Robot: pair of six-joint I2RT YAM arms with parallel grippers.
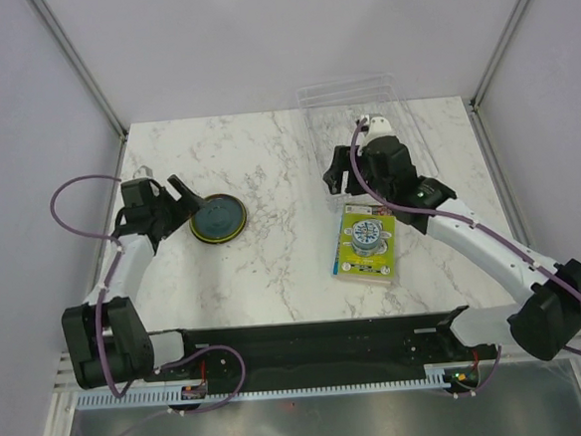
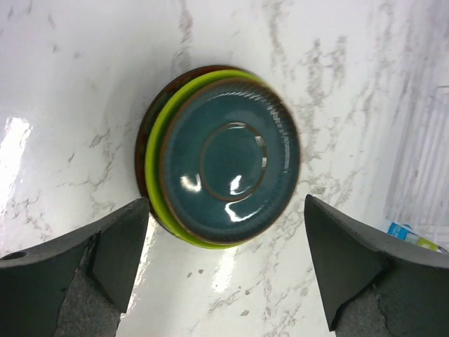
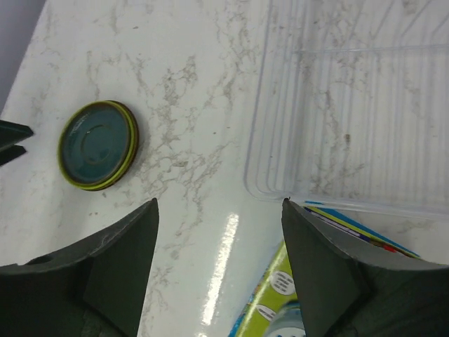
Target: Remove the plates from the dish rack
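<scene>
The tabletop (image 1: 275, 279) is white, marble-patterned and polished enough to mirror the lights. The teal plate (image 2: 231, 165) has a shiny glaze with fine ridges near its rim. The dish rack (image 3: 351, 105) is clear, ribbed plastic. The left fingers (image 2: 116, 246) look matt grey and slightly rough. The package (image 1: 364, 245) is printed, with a slight sheen.

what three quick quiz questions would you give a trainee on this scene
1. True or false: the dark teal glazed round plate tops the stack on the white marble table.
2. What lies directly under it? A the plain lime green round plate; B a glass bowl; C a steel fork.
3. Fill in: the right pincer, jaws open, hovers by the clear, ribbed plastic ___.
Key: 1 true; 2 A; 3 dish rack.
</scene>
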